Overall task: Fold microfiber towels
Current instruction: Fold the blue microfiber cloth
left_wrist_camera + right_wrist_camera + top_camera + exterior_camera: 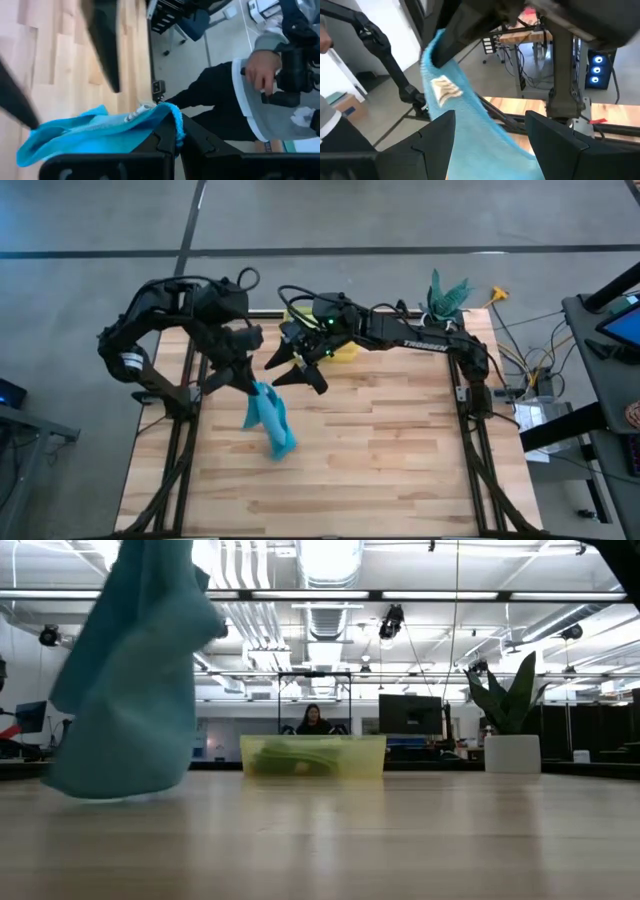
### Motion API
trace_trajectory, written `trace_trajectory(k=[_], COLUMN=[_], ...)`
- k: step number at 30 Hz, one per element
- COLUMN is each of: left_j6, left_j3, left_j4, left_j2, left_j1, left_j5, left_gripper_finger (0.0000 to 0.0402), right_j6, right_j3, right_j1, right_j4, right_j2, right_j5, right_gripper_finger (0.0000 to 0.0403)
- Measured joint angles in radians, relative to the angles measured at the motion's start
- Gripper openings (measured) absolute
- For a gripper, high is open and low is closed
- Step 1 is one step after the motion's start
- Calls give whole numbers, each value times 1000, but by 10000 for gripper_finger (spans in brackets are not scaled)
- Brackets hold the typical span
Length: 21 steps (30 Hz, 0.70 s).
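Teal towel soft fuzzy cloth; table smooth wood

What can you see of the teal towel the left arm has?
The teal towel is a soft, thin turquoise cloth with a small white tag near one edge. It hangs bunched and unfolded, pinched at its top by the left tool, which is shut on it. Its lower end drapes just above the wooden table. The right tool is open beside the cloth, not gripping it.

A teal microfiber towel hangs crumpled and lengthwise from one pinched corner, its white tag showing, its lower end just above the wooden surface near the left side. More cloths lie in the yellow bin.
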<state>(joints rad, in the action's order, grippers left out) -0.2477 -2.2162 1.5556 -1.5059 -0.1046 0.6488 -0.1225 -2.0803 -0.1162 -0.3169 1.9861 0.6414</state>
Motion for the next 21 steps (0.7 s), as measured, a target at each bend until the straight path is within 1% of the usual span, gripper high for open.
trace_trajectory(k=[3, 7, 11, 15, 21], left_j6=[-31, -38, -56, -62, -71], left_j3=[0, 0, 0, 0, 1], left_j4=[-25, -104, -166, -203, -292], left_j2=[0, 0, 1, -3, -3], left_j1=[27, 30, 30, 30, 31], left_j5=[-14, -23, -24, -24, -14], left_gripper_finger=[0, 0, 0, 0, 0], right_j6=[1, 1, 3, 16, 19], right_j3=[3, 3, 6, 7, 7], right_j1=[0, 21, 51, 68, 70], right_j4=[7, 10, 33, 66, 57], right_j2=[-11, -16, -6, -6, 0], right_j5=[32, 79, 72, 42, 51], right_gripper_finger=[235, 235, 235, 235, 223])
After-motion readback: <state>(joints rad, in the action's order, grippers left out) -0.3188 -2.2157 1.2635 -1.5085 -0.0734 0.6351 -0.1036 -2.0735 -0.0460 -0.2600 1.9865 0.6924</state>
